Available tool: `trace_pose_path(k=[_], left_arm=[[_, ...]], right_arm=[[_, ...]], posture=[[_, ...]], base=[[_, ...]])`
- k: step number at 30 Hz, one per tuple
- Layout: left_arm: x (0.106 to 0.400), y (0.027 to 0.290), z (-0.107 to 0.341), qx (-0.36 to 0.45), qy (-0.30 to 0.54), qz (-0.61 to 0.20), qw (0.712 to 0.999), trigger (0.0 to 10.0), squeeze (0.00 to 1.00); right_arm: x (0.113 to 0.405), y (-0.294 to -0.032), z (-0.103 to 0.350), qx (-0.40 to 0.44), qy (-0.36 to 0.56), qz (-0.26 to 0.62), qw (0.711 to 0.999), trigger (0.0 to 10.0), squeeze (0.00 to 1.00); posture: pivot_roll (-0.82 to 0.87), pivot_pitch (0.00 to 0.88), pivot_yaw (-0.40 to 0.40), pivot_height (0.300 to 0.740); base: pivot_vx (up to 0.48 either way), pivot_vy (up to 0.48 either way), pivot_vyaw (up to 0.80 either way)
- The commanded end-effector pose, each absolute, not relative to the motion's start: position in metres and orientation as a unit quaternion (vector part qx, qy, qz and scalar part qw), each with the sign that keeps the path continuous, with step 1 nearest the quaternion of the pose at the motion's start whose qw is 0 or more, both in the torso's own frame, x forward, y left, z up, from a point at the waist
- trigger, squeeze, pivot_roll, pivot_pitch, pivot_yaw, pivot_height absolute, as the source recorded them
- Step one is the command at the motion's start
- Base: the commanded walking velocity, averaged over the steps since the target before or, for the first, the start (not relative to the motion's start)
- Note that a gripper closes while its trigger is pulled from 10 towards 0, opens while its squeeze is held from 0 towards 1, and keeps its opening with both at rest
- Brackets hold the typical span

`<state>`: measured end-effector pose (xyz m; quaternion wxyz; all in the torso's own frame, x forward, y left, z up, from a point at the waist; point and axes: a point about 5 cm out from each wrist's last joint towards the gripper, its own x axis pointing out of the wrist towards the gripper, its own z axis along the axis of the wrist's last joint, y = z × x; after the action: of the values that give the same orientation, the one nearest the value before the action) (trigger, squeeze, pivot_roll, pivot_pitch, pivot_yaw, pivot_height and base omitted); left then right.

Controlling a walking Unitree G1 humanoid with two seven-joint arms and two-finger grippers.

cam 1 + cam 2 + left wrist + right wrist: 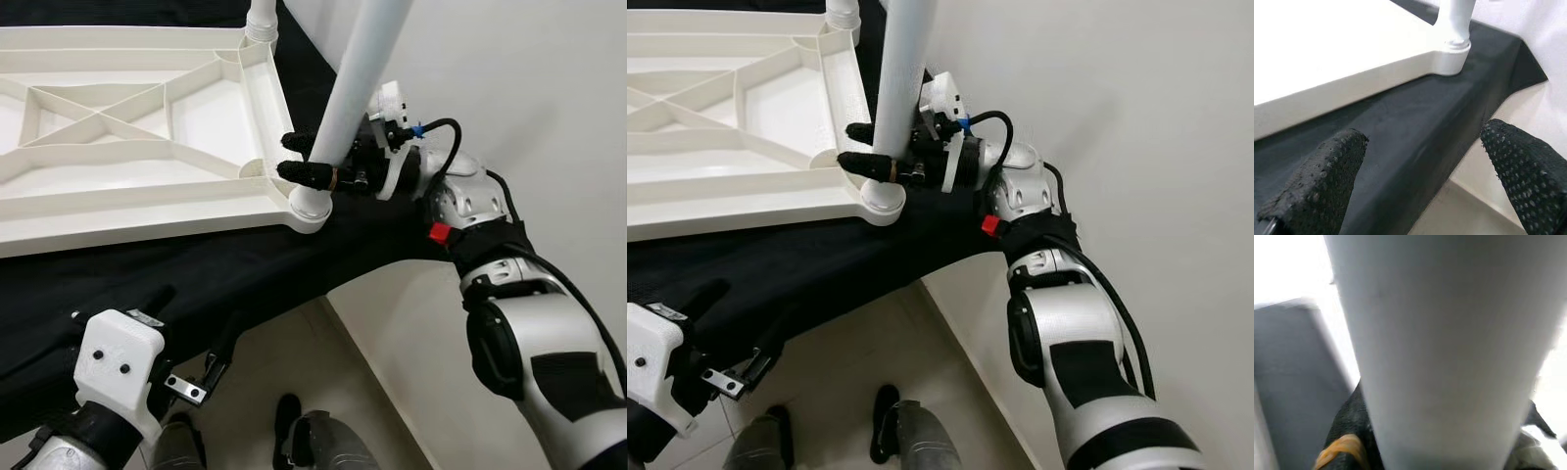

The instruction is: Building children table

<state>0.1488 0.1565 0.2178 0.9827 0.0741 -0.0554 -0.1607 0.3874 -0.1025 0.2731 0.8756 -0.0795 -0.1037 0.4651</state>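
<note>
Right gripper [299,157] clamped the white table leg [355,88] low, steadying it in the tabletop's [147,211] near-right corner socket [309,209]; left gripper [1425,171] waited wide open.

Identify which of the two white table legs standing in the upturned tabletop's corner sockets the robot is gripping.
The near-corner leg, clamped between the right gripper fingers just above its socket. The far-corner leg stands untouched.

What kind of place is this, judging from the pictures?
Probably an indoor room used for assembly: an upturned white tabletop lies on a black-covered surface beside a plain white wall, above a pale tiled floor.
</note>
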Motion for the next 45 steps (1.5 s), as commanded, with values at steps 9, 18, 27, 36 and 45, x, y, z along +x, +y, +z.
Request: trace_pose_path(k=[9,18,27,36,45], left_arm=[[0.156,0.144,0.221,0.055,-0.065,-0.187,0.979,10.0,0.0],[0.155,0.149,0.221,0.069,-0.055,-0.176,0.98,10.0,0.0],[0.143,0.15,0.204,0.057,-0.01,-0.165,0.985,10.0,0.0],[0.133,0.159,0.2,0.055,-0.002,-0.142,0.988,10.0,0.0],[0.13,0.16,0.2,0.057,-0.006,-0.137,0.989,10.0,0.0]], right_arm=[[0.347,-0.085,0.174,-0.082,0.026,0.201,0.976,0.0,0.0],[0.361,-0.03,0.212,-0.035,-0.026,0.329,0.943,10.0,0.0],[0.346,-0.069,0.253,-0.046,-0.073,0.624,0.776,10.0,0.48],[0.373,-0.097,0.286,-0.069,-0.078,0.645,0.757,10.0,0.0],[0.371,-0.105,0.295,-0.078,-0.058,0.707,0.7,0.0,0.0]], posture=[[0.16,0.212,-0.197,0.74],[0.18,0.259,-0.202,0.74],[0.18,0.327,-0.205,0.74],[0.21,0.398,-0.217,0.74],[0.22,0.391,-0.225,0.74]], base=[[0.0,0.0,0.0],[0.0,0.0,0.0],[0.0,0.0,0.0],[0.0,0.0,0.0],[0.0,0.0,0.0]])
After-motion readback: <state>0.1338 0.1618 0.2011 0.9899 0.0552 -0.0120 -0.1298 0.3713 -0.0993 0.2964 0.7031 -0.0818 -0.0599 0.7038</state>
